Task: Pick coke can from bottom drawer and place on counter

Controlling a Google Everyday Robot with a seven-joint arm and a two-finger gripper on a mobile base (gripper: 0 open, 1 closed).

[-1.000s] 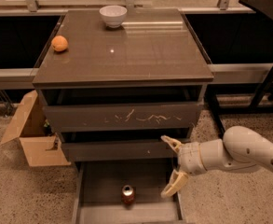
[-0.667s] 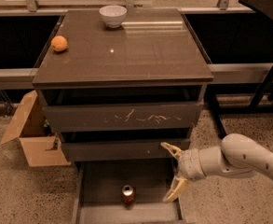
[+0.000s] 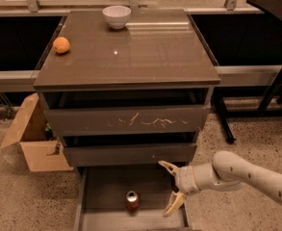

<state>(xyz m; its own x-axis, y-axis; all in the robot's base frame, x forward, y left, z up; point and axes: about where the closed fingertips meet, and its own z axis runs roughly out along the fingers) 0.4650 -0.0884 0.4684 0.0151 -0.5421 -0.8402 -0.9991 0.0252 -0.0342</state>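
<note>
One coke can is seen standing upright in the bottom drawer, which is pulled open at the lower centre of the frame. The gripper is held over the right part of that drawer, just right of the can and not touching it. Its two fingers are spread apart, with nothing held between them. Three drawers are counted in the cabinet, and the upper two are nearly closed. On the counter one orange is found at upper left and one white bowl at the far edge. One cardboard box is set on the floor at left.
</note>
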